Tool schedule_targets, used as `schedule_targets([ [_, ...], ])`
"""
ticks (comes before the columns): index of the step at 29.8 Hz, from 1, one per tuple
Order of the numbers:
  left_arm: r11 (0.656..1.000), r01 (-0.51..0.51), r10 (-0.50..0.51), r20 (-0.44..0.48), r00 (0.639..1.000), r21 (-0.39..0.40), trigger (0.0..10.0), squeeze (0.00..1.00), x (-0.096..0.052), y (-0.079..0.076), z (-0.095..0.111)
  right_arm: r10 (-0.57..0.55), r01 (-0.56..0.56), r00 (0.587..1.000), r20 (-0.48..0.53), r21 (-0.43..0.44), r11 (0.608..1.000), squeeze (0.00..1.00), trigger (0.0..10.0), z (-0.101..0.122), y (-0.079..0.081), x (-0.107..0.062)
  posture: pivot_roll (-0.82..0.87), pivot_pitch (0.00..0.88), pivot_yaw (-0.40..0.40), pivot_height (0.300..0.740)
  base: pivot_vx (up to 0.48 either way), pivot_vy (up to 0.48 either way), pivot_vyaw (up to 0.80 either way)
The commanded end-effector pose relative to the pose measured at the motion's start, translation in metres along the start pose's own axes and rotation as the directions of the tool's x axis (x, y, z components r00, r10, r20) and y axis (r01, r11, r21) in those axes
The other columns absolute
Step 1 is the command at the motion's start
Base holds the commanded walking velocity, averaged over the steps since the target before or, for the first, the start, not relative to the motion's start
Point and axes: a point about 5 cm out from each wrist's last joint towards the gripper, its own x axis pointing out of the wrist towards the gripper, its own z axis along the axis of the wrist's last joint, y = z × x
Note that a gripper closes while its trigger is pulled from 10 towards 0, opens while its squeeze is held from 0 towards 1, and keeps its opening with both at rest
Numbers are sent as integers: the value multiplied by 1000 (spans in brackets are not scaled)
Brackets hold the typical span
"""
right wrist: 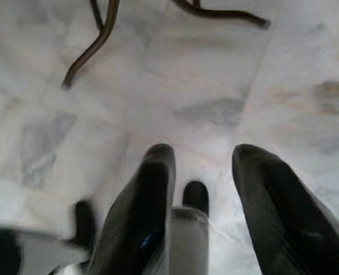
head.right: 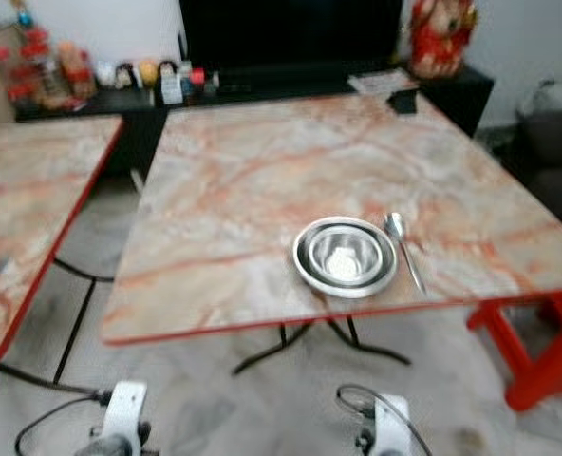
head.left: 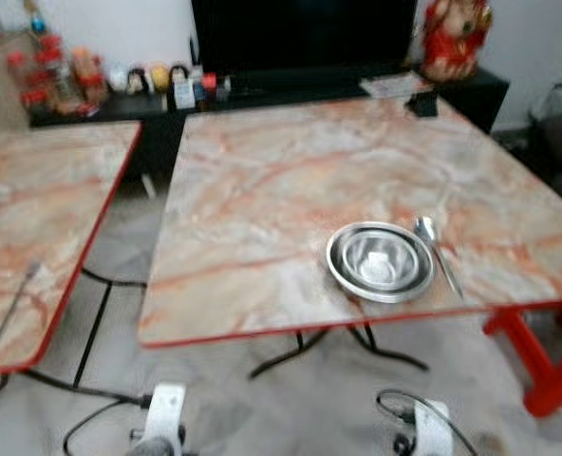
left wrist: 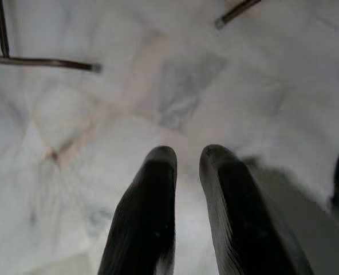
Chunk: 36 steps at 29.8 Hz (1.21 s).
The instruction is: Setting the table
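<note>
A steel bowl (head.left: 380, 259) rests on a plate near the front right edge of the marble table (head.left: 262, 180) with the red rim. A spoon (head.left: 437, 249) lies just right of the bowl, its handle toward me. On a second marble table (head.left: 44, 199) to the left lies a thin metal utensil (head.left: 15, 302). Both arms hang low in front of the tables, left arm (head.left: 165, 408) and right arm (head.left: 428, 427). My left gripper (left wrist: 186, 152) points at the floor, fingers almost together and holding nothing. My right gripper (right wrist: 202, 152) hangs over the floor, fingers apart and empty.
A black TV stand (head.left: 262, 90) at the back carries bottles, jars and a red figure (head.left: 452, 38). A red stool (head.left: 537, 361) stands at the table's front right corner. Black table legs (head.left: 300, 351) and a cable (head.left: 82, 394) cross the pale marble floor.
</note>
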Motion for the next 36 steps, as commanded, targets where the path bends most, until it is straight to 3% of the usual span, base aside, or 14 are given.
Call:
schedule_targets([
  [1, 1000, -28, 28, -3, 1000, 10, 10000, 0, 0, 11, 1, 30, -30, 1000, 3, 18, 999, 0, 10000, 1, 13, 1, -79, 0, 55, 740, 0, 480, 0],
  [27, 999, -29, 29, -3, 1000, 27, 10000, 0, -1, 14, 0, 38, -38, 999, 11, 50, 998, 0, 10000, 0, 10, 0, -67, 0, 57, 740, 0, 468, -38],
  [36, 999, -28, 28, -6, 1000, 26, 10000, 0, -1, 14, -2, 32, -31, 999, 25, -34, 999, 0, 10000, 2, 9, 0, -58, 0, 51, 740, 0, 429, 0],
])
